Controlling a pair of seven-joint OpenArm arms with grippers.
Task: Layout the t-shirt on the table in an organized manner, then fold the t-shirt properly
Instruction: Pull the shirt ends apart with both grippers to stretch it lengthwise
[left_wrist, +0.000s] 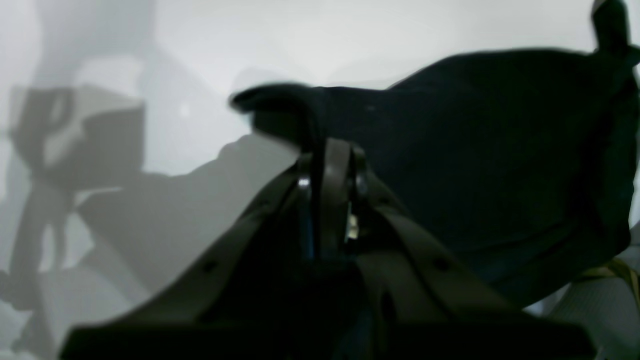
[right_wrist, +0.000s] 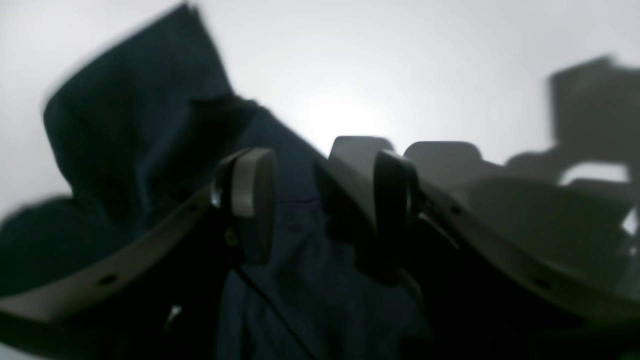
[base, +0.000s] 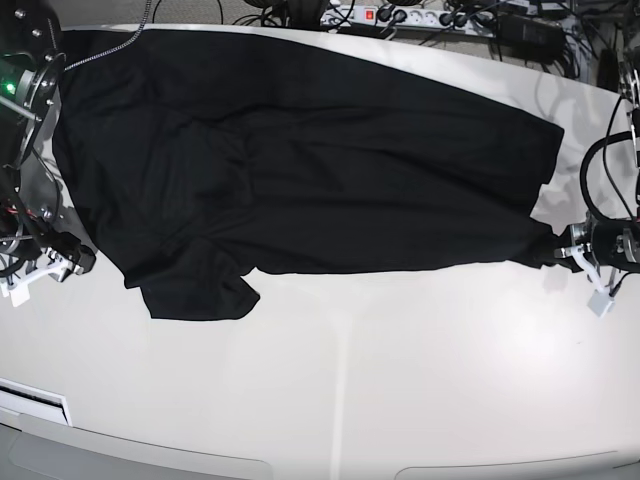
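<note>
The shirt (base: 300, 160) lay spread across the upper half of the base view on the table (base: 400, 380), one sleeve folded at lower left. At the right edge the left gripper (base: 553, 252) pinched the shirt's corner, jaws closed on cloth. At the left edge the right gripper (right_wrist: 320, 200) stood parted, holding nothing, shirt beneath.

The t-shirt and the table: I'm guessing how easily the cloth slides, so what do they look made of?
The t-shirt looks like soft matte black knit, likely cotton or a blend: it lies in limp folds and creases and gives no shine. The table looks like a smooth, glossy off-white laminate or coated board: it shows soft light glare and faint reflections. Neither exact material can be told.
</note>
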